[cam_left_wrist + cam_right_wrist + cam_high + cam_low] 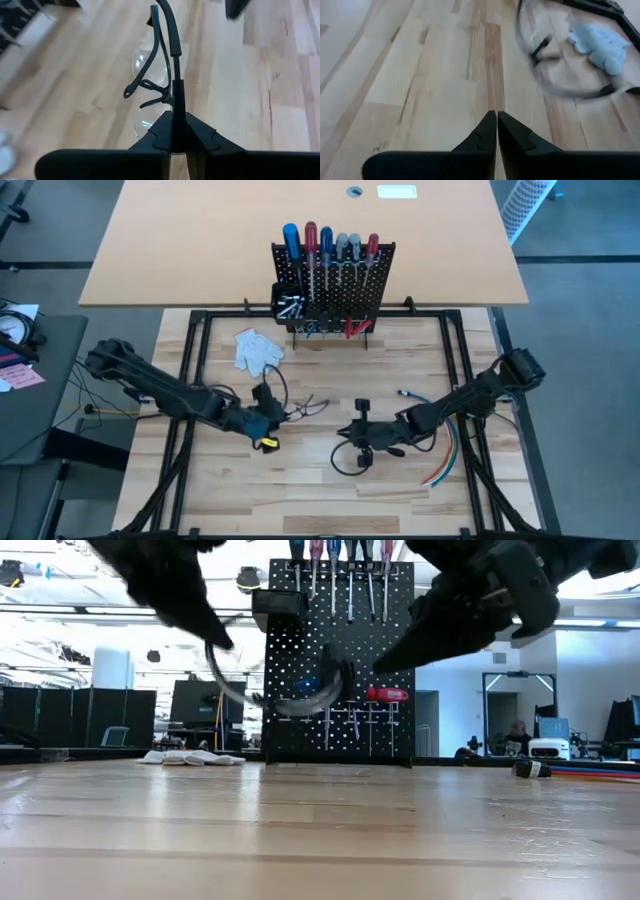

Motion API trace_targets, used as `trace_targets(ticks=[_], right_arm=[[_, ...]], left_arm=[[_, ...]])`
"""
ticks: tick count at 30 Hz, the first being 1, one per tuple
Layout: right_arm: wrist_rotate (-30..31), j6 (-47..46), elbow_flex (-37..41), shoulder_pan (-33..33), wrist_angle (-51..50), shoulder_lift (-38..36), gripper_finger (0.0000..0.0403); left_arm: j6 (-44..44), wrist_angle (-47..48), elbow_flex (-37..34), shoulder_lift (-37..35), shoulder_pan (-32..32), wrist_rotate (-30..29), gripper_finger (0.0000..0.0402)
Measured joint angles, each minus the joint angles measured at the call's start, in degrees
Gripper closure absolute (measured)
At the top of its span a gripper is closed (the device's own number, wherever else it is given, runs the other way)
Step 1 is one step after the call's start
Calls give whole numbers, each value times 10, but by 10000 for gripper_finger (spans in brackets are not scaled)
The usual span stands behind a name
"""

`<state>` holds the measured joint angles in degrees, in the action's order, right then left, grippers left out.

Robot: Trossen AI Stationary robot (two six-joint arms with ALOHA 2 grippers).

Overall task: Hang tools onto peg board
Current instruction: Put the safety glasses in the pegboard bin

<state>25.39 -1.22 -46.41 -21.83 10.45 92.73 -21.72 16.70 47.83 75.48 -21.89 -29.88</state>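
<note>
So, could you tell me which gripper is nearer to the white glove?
The left. The left gripper, shut on the safety glasses, sits just in front of the glove; the right gripper is farther off toward the table's middle, empty.

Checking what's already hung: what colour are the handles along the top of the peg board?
Blue, red, blue, grey, grey, red, left to right on the peg board; clearest in the high view.

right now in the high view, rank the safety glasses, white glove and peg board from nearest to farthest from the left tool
1. Safety glasses: held in the left tool, lenses trailing toward the table's middle.
2. White glove: farther back on the wooden table, left of the board.
3. Peg board: upright at the table's far edge, with screwdrivers along its top.
</note>
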Motion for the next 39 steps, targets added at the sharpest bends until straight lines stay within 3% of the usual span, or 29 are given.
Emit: trace_targets(ticks=[8, 12, 16, 19, 24, 28, 34, 39], right_arm=[[0, 2, 0, 14, 84, 27, 378], [-1, 2, 0, 23, 156, 63, 378], [-1, 2, 0, 42, 263, 103, 378], [-2, 1, -6, 64, 289, 118, 378], [-47, -5, -46, 102, 280, 119, 379], [-100, -49, -94, 128, 176, 121, 386], [-117, -75, -129, 140, 117, 193, 394], [-117, -78, -138, 138, 82, 226, 394]], left_arm=[[-14, -105, -30, 112, 0, 18, 362], [-1, -139, -30, 161, 7, 71, 353], [2, -154, -30, 184, 14, 83, 343], [2, -157, -30, 184, 16, 84, 338], [18, -174, -30, 182, 16, 84, 334], [24, -177, -30, 182, 16, 84, 333], [24, -175, -29, 181, 16, 84, 333], [26, -139, -28, 141, 16, 83, 333]])
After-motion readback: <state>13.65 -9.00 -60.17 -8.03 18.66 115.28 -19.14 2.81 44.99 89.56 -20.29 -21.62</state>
